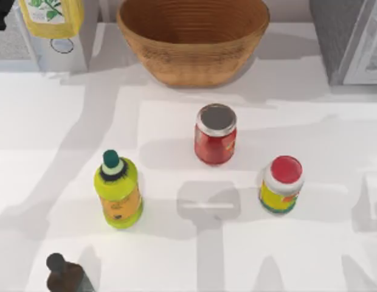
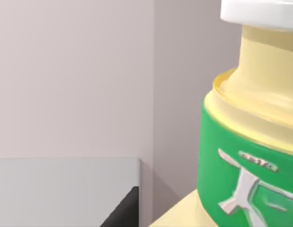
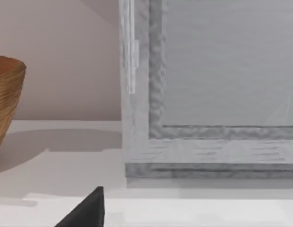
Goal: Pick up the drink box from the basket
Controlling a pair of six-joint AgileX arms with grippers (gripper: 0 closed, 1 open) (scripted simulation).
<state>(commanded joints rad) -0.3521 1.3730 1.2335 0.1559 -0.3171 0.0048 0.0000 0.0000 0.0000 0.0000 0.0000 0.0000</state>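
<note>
Dark bottle (image 1: pixel 65 275) at near edge, empty basket (image 1: pixel 193 38) behind jars

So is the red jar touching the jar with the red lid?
Apart. The top view shows the red jar and the red-lidded jar standing separately, with bare white table between them.

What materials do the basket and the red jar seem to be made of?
The basket looks like woven tan wicker with a matte finish; ribbed rows ring its walls. The red jar seems to be clear glass over red contents, with a grey metal-looking lid; plastic is also possible.
</note>
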